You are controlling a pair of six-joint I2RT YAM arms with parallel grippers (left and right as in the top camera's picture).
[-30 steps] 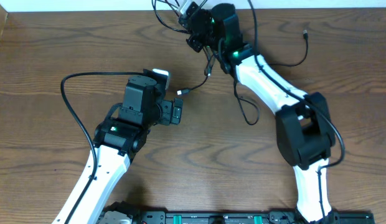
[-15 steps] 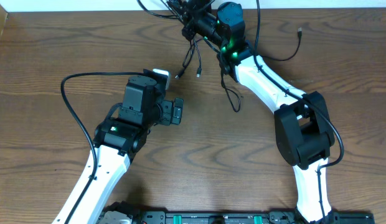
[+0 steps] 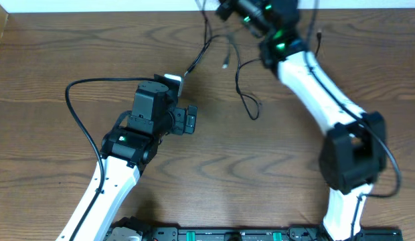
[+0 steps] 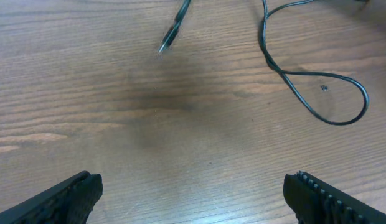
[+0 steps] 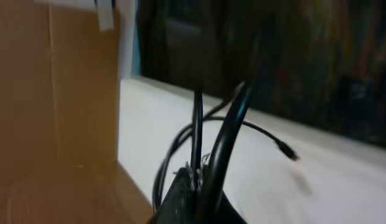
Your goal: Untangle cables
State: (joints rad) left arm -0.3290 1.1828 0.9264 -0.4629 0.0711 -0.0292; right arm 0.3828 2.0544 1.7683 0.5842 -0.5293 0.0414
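Several thin black flexible cables (image 5: 218,152) with small plug ends are hanging bunched from one claw over the brown wooden table (image 3: 60,60); the untangling is looking only partly done.

Right claw (image 3: 226,9) is pinching fully closed on the bunch at the far table edge and lifting it high. Strands are trailing down from it, with one plug end (image 3: 192,67) dangling free and a loop (image 4: 333,122) apparently lying on the wood. Left claw (image 3: 191,120) is gaping at its widest, holding nothing, hovering over bare table near the loose plug. No white cable is showing. My reading: the strands are fanning apart lower down but crossing near the grip, so pulling each cable clear and laying them apart is what is remaining.
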